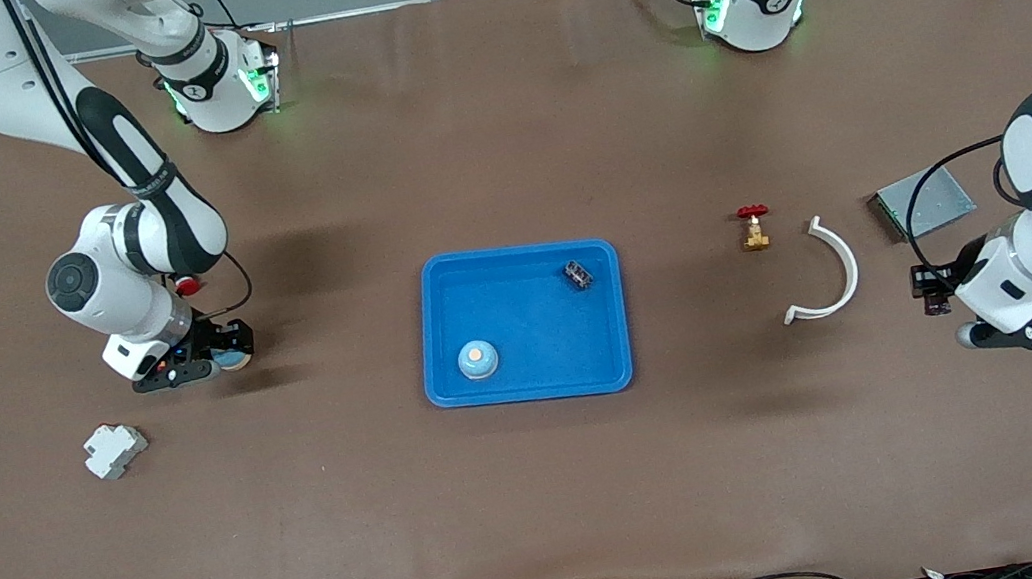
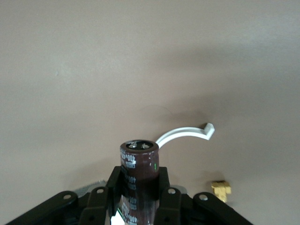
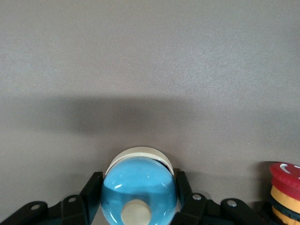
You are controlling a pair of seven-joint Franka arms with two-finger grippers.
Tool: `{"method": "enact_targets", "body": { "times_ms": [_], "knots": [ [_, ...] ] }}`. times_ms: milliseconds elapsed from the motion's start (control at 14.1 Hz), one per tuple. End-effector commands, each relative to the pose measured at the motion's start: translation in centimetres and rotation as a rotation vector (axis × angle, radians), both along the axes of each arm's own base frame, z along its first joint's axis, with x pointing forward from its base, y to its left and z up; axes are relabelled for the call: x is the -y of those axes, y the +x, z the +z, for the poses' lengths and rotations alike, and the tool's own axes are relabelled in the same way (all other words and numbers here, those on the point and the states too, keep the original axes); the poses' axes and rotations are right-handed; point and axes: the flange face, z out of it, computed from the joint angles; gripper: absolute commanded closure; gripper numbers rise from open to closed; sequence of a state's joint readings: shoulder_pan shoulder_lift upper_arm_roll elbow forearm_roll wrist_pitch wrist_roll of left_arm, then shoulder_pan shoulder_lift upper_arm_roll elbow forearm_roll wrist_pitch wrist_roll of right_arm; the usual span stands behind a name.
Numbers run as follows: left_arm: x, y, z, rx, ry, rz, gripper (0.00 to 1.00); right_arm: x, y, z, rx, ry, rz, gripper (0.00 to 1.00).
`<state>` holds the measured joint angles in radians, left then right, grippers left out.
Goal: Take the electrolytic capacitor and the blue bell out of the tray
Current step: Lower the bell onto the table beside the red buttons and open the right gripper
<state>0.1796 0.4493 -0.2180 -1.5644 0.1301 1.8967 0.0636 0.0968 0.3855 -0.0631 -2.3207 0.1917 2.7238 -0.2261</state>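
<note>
Left hand (image 2: pixel 139 197) grips the capacitor (image 2: pixel 138 176) upright over bare worktop (image 1: pixel 547 507) near the white curved strip (image 1: pixel 825 271). Right hand (image 3: pixel 139 201) clasps the blue bell (image 3: pixel 139 194) low over its worktop end. Both are clear of the tray (image 1: pixel 530 388); straight down.

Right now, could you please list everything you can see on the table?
tray: one, bright blue, mid-table
blue bell: two; one in the tray, one held over the table
small dark part: one, in the tray
capacitor: one, dark brown, held
valve: one, brass, red handle, beside the curved strip
curved strip: one, white
plate: one, grey
block: one, white, toward the right arm's end
button: one, red and yellow, beside the right gripper
left gripper: fingers around the capacitor
right gripper: fingers around a bell
</note>
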Motion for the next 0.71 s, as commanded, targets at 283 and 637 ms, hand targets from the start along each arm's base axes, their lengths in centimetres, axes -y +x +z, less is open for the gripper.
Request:
{"method": "enact_targets", "body": {
  "times_ms": [283, 637],
  "knots": [
    [-1.6, -1.6, -6.5, 0.065, 0.048, -0.062, 1.0, -0.2, 0.9, 1.0, 0.024, 0.018, 0.003, 0.0],
    [-3.2, -2.9, -9.6, 0.075, 0.041, -0.072, 1.0, -2.4, 3.3, 6.6, -0.05, 0.066, 0.016, 0.0]
  ]
}}
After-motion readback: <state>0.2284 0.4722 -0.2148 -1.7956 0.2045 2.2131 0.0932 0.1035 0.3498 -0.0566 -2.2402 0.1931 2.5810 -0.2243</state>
